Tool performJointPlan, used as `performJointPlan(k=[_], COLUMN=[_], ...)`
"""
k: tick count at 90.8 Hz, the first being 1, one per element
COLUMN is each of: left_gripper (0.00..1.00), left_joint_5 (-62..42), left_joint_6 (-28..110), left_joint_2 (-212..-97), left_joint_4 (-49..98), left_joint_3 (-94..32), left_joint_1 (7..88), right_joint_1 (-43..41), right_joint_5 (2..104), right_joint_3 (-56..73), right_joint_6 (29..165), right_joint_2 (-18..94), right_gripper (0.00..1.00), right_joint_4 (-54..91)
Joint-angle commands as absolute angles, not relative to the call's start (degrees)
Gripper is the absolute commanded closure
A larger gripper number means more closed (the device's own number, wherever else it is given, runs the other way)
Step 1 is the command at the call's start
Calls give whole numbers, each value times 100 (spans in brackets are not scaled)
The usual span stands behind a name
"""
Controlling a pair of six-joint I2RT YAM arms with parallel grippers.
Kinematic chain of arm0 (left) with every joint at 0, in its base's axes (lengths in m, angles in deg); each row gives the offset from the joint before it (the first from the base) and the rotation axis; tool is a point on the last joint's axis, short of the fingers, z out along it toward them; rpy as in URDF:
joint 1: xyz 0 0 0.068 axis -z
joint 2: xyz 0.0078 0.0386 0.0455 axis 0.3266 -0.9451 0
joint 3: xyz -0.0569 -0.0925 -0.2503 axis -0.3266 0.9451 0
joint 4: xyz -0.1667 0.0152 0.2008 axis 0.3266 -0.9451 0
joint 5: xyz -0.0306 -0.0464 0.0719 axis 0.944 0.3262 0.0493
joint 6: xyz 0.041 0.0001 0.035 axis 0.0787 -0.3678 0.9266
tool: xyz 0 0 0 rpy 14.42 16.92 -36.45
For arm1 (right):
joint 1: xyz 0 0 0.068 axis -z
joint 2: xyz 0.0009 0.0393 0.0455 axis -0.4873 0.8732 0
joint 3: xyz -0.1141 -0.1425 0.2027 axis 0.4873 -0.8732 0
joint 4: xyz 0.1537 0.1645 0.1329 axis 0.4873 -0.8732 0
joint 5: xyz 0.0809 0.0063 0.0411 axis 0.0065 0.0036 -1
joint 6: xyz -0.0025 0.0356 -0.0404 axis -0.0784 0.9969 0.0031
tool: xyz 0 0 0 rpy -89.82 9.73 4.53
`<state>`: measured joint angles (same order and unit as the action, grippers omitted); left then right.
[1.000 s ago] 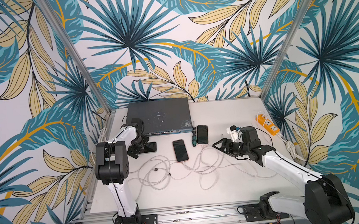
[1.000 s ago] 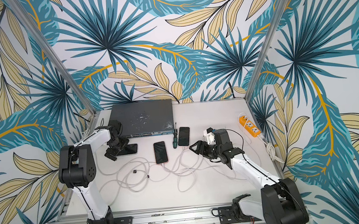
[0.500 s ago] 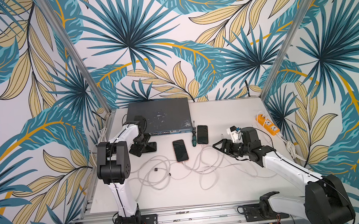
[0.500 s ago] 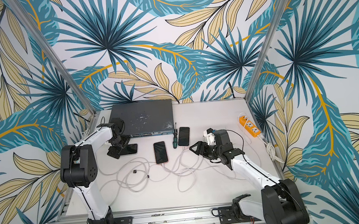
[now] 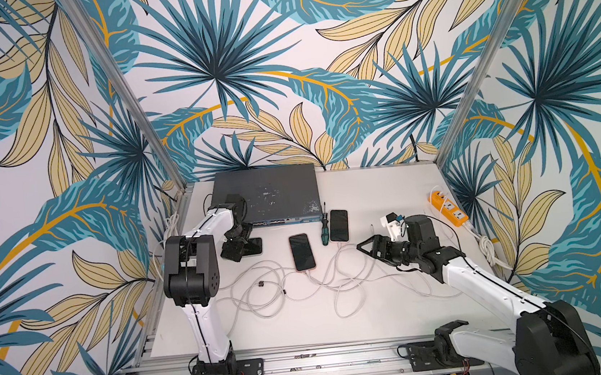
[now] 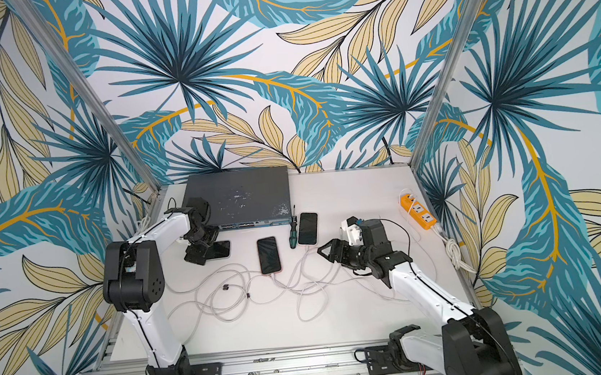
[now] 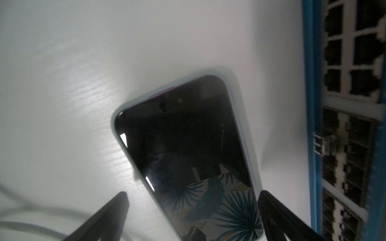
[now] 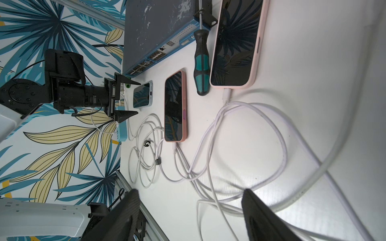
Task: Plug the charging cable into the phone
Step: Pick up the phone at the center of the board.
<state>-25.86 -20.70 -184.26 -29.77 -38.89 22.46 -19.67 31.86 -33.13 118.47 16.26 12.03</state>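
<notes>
Squarely over a dark-screened phone in a pale blue rubbery case [image 7: 188, 135], the left gripper [image 7: 193, 194] stands with its pincer wide apart, one black finger along each long edge; whether either touches the case cannot be told. The phone lies flat on the white table [image 5: 367, 197], just in front of a dark grey network switch [image 5: 268, 195]. The right gripper [image 8: 190, 191], also spread apart and empty, hovers above a loose tangle of thin white charging cable [image 8: 226, 99]. Strands of it already run to a coral-cased phone [image 5: 302, 251] and a pale pink-cased phone [image 5: 338, 225]. Which free end is meant for the blue phone cannot be made out.

The phone is likely rigid, fairly weighty and slick on its glass, though the soft case should give grip. It is best pinned across its long edges at mid-body, clear of the port end. The cable looks light, limp and springy. The likely hold is the stiff plug housing just behind the tip, since the cord would buckle under a push.
</notes>
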Motion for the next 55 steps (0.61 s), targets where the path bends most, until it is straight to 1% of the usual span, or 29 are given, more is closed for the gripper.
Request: performJointPlan(k=[1,13,25,55], left_gripper=[0,0,0,0], left_joint_5=[-2539,-2748,-3087,-2918], left_joint_6=[-2249,-2314,-2230,-2334], left_joint_2=[-18619,-18677,-18880,-19153], left_joint_4=[-2918,-3288,-3869,-3641], left_joint_3=[-3783,-3808,-4149,-4082], left_joint_1=[2250,2262,2296,2311], right_joint_1=[-1995,-1996,-1996,-1996], right_joint_5=[3125,3124,3112,3143], right_joint_3=[-3464,-3482,-3457,-3489], right_joint_6=[11730,11752,11750,11728], right_joint_2=[1505,1517,1556,1432], right_gripper=[20,20,20,20], right_joint_4=[1116,1176,1220,1135])
